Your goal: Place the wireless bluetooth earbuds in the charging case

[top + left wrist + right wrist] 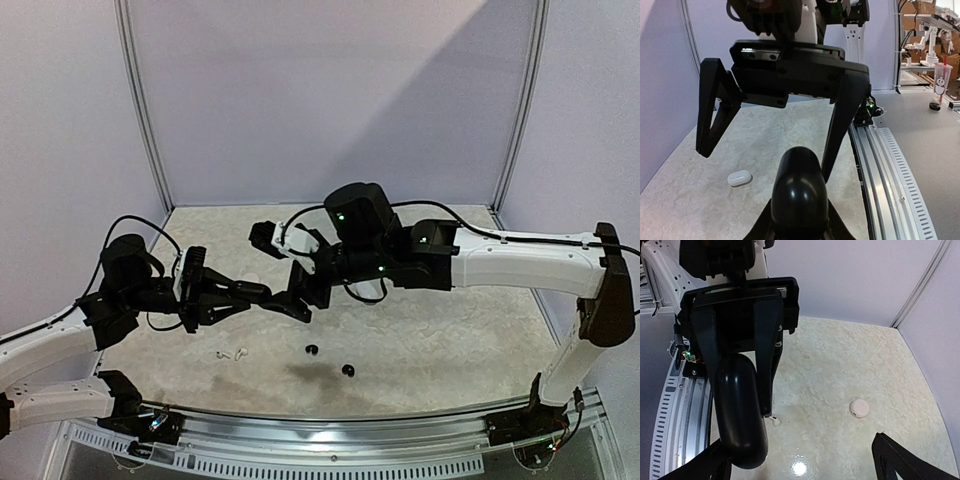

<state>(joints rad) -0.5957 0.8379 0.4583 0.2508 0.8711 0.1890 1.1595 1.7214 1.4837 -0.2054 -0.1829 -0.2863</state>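
1. Black and glossy, smooth as a river pebble: charging case [799, 190] clamped in the left hand [740, 400], rounded end poking out past the fingertips, held up above the tabletop [450, 340].
2. Right hand [765, 162] facing it head-on, matte black fingers [840, 125] spread wide on either side of the case. Hard to tell whether the nearer finger brushes it.
3. Both arms stretched in toward the middle, hands meeting tip to tip, wrists roughly level.
4. Two white earbuds [240, 351] lying side by side on the tabletop, nearer the left arm. Two shiny black earbuds [311, 350] a little apart from each other, just to the right of those. All tiny, the black ones bean-shaped.
5. White case [739, 177], rounded and smooth, lying flat on the tabletop on its own.
6. Tabletop pale cream with a marbled, stone-look pattern, slightly shiny. Ribbed metal rail [890, 165] running along the near edge.
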